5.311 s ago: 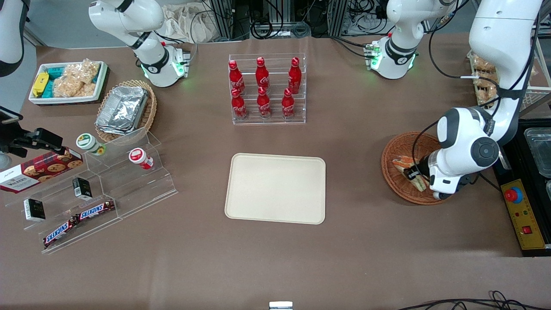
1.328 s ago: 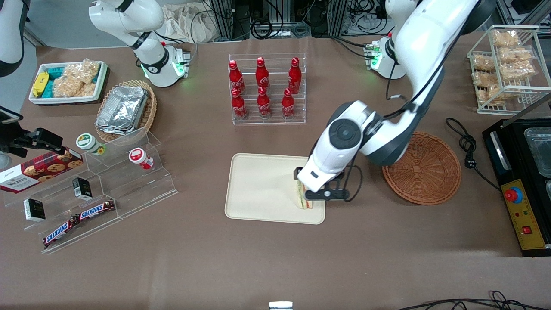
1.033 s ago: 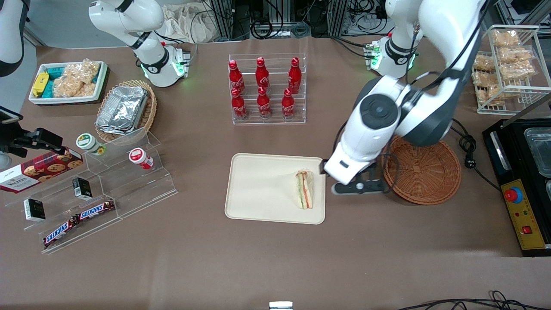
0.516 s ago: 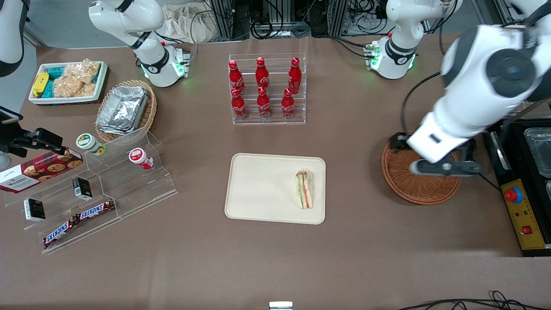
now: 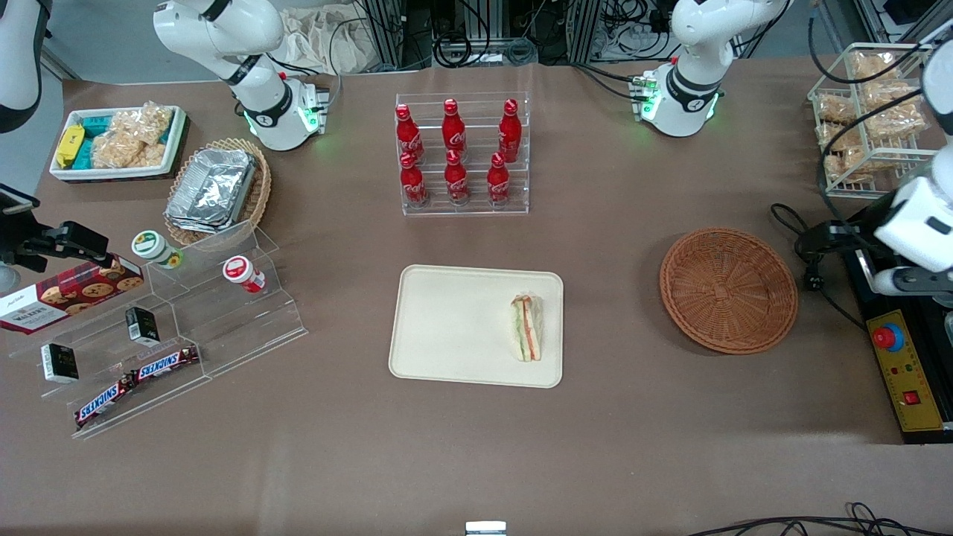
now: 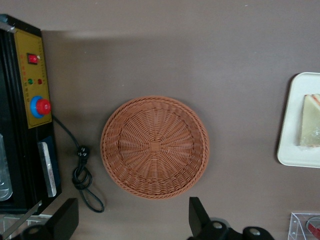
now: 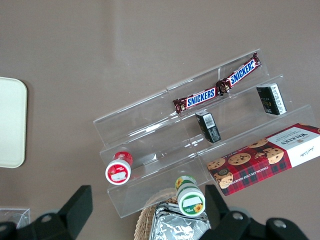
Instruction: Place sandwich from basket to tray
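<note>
The sandwich (image 5: pixel 526 327) stands on its edge on the cream tray (image 5: pixel 447 327), near the tray's end that faces the basket. It also shows in the left wrist view (image 6: pixel 311 120) on the tray (image 6: pixel 292 150). The reddish-brown basket (image 5: pixel 728 289) is empty, as the left wrist view (image 6: pixel 155 146) also shows. My left gripper (image 5: pixel 904 279) is raised above the black appliance at the working arm's end of the table, beside the basket. It is open and empty (image 6: pixel 131 220), its fingers (image 6: pixel 197 217) wide apart.
A black appliance with a red button (image 5: pixel 904 357) and a coiled cable (image 5: pixel 808 253) lie beside the basket. A wire rack of snack packets (image 5: pixel 871 119) and a rack of red bottles (image 5: pixel 461 152) stand farther from the camera. Acrylic steps with snacks (image 5: pixel 179 327) stand toward the parked arm's end.
The gripper took the sandwich from the basket to the tray and let it go there. It then rose and swung over the basket to the working arm's end of the table.
</note>
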You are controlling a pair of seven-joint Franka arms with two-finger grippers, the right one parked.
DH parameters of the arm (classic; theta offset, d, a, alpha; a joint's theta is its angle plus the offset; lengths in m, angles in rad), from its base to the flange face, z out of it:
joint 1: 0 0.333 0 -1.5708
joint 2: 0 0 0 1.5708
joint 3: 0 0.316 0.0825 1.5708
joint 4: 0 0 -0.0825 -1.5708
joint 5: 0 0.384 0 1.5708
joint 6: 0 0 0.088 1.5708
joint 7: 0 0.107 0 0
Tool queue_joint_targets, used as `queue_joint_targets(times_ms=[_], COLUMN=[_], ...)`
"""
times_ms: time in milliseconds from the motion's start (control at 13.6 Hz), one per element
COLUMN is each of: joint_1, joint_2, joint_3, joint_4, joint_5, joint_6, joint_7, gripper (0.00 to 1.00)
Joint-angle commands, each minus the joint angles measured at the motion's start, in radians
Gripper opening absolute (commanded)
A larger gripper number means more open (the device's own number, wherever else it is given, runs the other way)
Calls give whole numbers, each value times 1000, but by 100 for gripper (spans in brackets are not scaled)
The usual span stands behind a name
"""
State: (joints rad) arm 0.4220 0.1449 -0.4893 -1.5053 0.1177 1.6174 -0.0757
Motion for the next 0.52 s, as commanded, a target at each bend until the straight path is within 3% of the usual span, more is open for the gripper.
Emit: queue_joint_targets(times_ms=[0,443], joint_1=[11,34], joint_2=[-18,-22], joint_3=[-11,-11], joint_4=[5,4], joint_5=[0,0], joint_6=[-31,-51], joint_7=[13,42], gripper=[99,99])
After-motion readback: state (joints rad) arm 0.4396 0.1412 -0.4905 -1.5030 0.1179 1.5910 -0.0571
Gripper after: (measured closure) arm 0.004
